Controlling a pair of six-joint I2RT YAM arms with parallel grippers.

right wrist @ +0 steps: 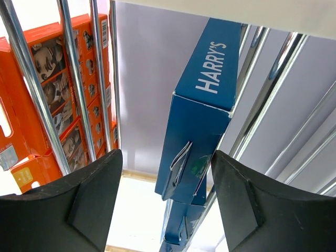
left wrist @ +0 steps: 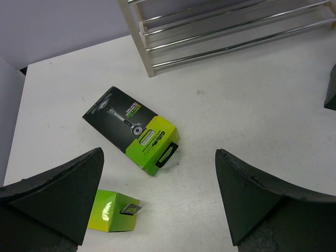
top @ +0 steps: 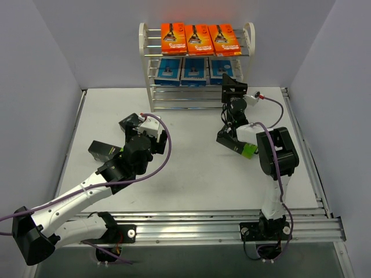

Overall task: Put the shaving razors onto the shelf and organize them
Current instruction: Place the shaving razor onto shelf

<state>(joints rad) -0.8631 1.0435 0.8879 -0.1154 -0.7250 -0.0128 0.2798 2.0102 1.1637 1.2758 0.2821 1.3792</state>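
The left gripper (left wrist: pixel 158 155) has its fingers spread wide with nothing between them; a black-and-green razor box (left wrist: pixel 131 129) lies flat on the table (left wrist: pixel 252 115) at its 12 o'clock, just ahead of the fingertips and untouched; a second green box (left wrist: pixel 116 210) lies at 7 o'clock, partly hidden behind one finger; the shelf (top: pixel 179 103) stands at the back of the table, with three orange packs (top: pixel 200 39) in a row on its top tier and three blue packs (top: pixel 193 70) on the tier below; a third box (top: pixel 248 152) lies on the table beside the right arm; the right gripper (right wrist: pixel 167 153) is at the shelf's right end, jaws parted and gripping nothing; the rightmost blue pack (right wrist: pixel 202 115) stands between them at 12 o'clock against the rods (right wrist: pixel 262 105), with a clear gap to the finger at 8 o'clock.
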